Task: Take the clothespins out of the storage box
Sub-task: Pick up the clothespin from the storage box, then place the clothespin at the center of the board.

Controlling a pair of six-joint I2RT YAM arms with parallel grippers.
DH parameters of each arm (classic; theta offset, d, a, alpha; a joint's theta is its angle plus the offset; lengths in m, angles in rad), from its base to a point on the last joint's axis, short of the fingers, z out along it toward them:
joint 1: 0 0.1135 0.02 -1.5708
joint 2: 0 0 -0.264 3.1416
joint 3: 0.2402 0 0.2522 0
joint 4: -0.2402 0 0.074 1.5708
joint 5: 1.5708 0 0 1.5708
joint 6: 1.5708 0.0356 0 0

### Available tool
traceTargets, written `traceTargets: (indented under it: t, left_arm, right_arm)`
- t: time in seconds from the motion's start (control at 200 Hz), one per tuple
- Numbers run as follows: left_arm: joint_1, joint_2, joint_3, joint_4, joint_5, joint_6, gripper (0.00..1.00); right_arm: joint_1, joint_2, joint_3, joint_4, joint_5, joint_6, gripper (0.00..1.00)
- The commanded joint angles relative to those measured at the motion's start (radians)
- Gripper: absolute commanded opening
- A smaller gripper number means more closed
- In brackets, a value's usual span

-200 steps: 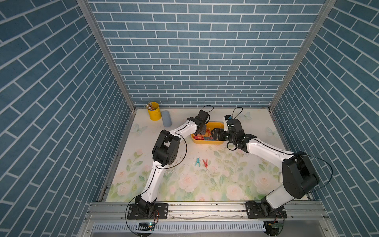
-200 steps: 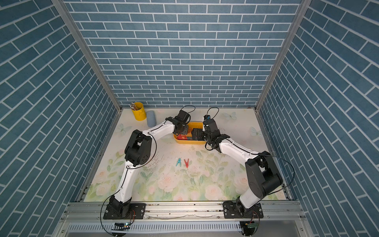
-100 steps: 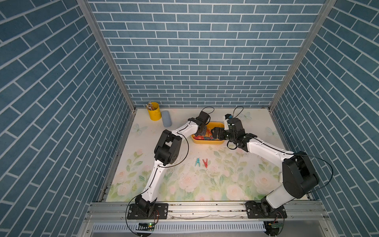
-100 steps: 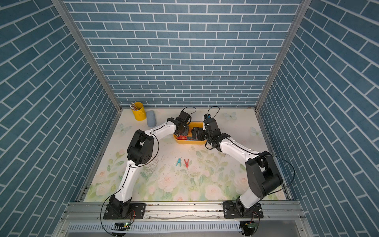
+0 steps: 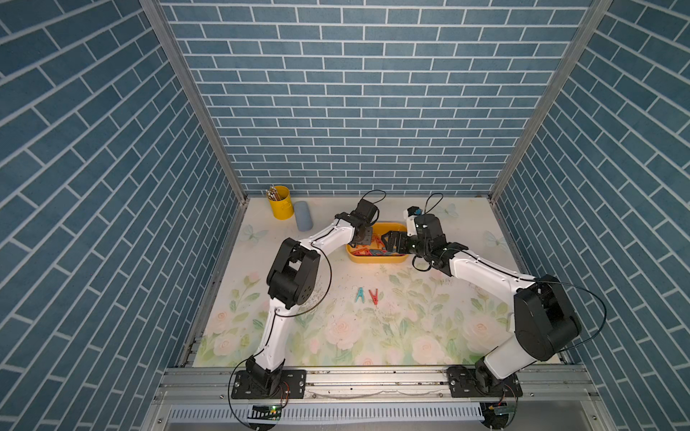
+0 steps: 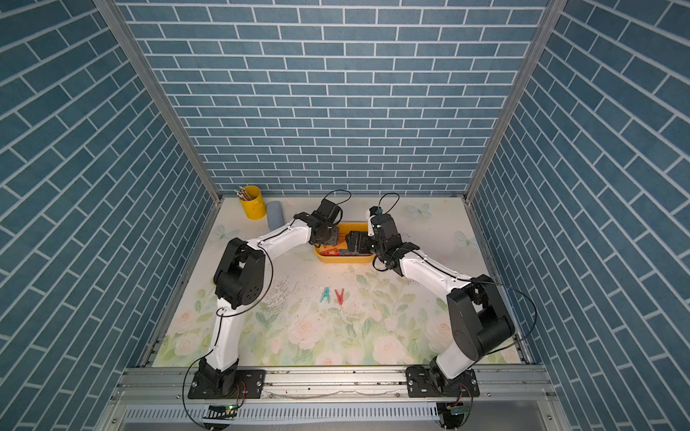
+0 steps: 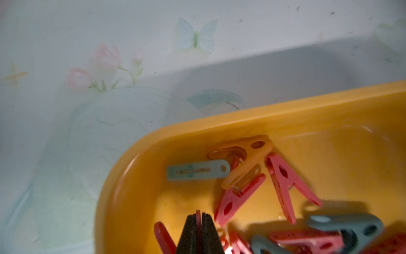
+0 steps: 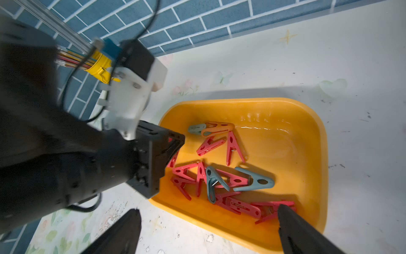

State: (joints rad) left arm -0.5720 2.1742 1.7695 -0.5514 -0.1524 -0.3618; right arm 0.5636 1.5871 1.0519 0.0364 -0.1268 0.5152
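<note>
Lying nearest the arm bases, a teal clothespin (image 5: 360, 294) and a loose red one (image 5: 373, 296) sit out on the surface (image 5: 429, 317). Farther back, yellow box (image 5: 377, 259) holds the remaining clothespins (image 8: 211, 145), heaped and overlapping. Right pincer (image 8: 208, 209) spread wide, empty, over the box's near rim. Left pincer (image 7: 198, 216) pressed together on the thin edge of a red clothespin (image 7: 198, 212). Likely risk: shallow pinch slips on lifting, or tangled neighbours drag along; arms crowd closely, may collide.

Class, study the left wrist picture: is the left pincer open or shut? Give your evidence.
Shut. The left pincer clamps the thin edge of a red clothespin inside the storage box.
</note>
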Motion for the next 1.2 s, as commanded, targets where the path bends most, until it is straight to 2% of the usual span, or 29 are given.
traceTargets:
  t: [0.0, 0.475, 0.78, 0.97, 1.195]
  left_arm:
    - [-0.002, -0.101, -0.073, 0.025, 0.018, -0.049, 0.02]
    - [-0.029, -0.456, -0.496, 0.144, 0.066, -0.156, 0.02]
    - [-0.052, -0.637, -0.795, 0.268, 0.104, -0.145, 0.02]
    - [-0.073, -0.689, -0.932, 0.340, 0.123, -0.129, 0.02]
    - [-0.128, -0.654, -0.987, 0.396, 0.125, -0.152, 0.02]
  right_arm:
    - [0.002, -0.003, -0.003, 0.041, -0.042, -0.020, 1.00]
    - [0.077, 0.028, 0.000, 0.079, -0.064, 0.003, 0.99]
    - [0.129, 0.037, -0.005, 0.078, -0.048, 0.016, 0.99]
    - [0.147, 0.032, -0.019, 0.071, -0.030, 0.023, 0.99]
    - [0.155, 0.028, -0.032, 0.066, -0.012, 0.031, 1.00]
